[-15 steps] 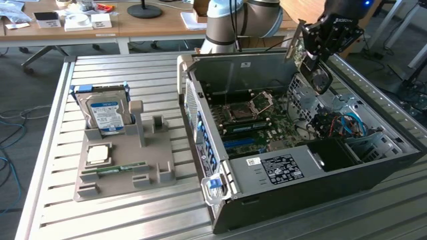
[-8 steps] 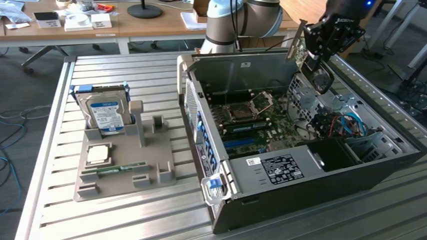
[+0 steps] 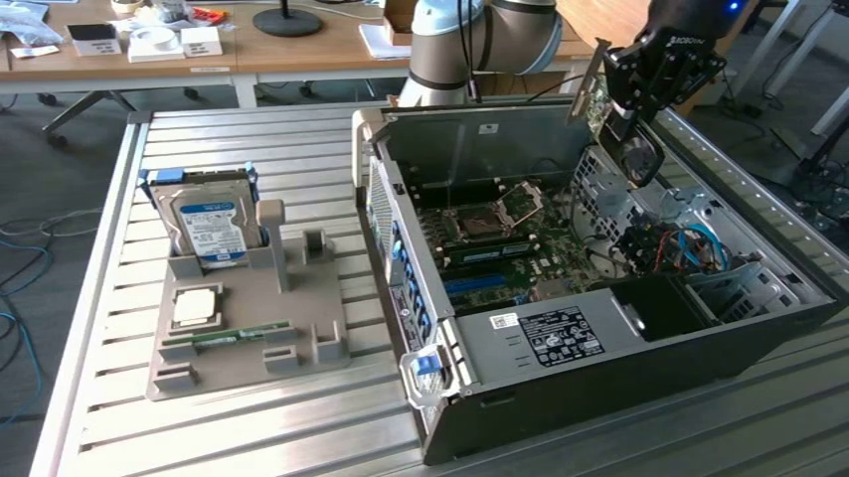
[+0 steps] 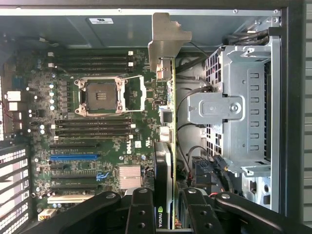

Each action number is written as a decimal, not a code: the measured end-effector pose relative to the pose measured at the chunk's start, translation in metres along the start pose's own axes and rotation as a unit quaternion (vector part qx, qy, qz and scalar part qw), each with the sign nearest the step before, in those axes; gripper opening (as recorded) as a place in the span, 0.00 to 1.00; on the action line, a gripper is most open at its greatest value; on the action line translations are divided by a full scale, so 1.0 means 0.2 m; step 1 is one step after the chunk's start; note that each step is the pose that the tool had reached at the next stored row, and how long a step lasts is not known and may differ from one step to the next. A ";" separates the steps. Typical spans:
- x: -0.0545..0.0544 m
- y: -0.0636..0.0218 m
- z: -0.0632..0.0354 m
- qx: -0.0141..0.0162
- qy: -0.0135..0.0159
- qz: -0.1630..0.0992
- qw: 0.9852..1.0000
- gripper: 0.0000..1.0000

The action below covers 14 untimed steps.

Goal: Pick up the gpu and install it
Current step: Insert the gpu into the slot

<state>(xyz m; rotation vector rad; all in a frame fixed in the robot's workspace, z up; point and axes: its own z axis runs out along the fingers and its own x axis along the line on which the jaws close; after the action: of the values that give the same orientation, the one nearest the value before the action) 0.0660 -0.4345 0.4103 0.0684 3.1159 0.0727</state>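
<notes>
One card is in your grip: the gpu point(image 3: 637, 154) hangs from the gripper point(image 3: 634, 104) above the open computer case point(image 3: 743, 338), clear of every slot and not seated. Your gripper is clamped on the card, with a finger point(image 4: 141, 209) pressed to each flat face. In the wrist view you look straight down the board's thin edge.

The card stands on edge, and in the exterior view its black round fan faces outward. Its silver end bracket point(image 3: 584, 84) points towards the case's far wall. From above, the card lines up with the edge of the motherboard point(image 3: 531, 248) that lies just beside the metal drive cage point(image 4: 239, 107) inside the case. The empty CPU socket point(image 3: 498, 214) sits well apart from it, further across the board.

Your arm point(image 3: 458, 45) rises from behind the case's far wall and reaches across. The black wrist section tilts down and aims the gripper into the case's open side.

Outside the case, on the exterior view's left of it, a grey parts holder point(image 3: 253, 348) rests on the slatted desk point(image 3: 265, 427). It carries a hard drive point(image 3: 213, 224) standing upright, a processor chip point(image 3: 197, 306) lying flat and a slim RAM stick point(image 3: 239, 336) laid along its near part.
</notes>
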 end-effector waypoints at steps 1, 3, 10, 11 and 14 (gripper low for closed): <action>0.00 0.000 0.000 0.000 0.000 0.000 1.000 0.27; 0.00 0.000 0.000 0.000 0.000 -0.003 1.000 0.27; 0.00 0.000 0.001 -0.001 0.001 -0.027 1.000 0.27; 0.00 0.000 0.001 -0.001 0.002 -0.034 0.999 0.27; 0.00 0.000 0.002 -0.001 0.003 -0.058 0.998 0.27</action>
<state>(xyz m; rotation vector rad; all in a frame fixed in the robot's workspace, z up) 0.0660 -0.4345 0.4099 -0.1117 3.1174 0.0747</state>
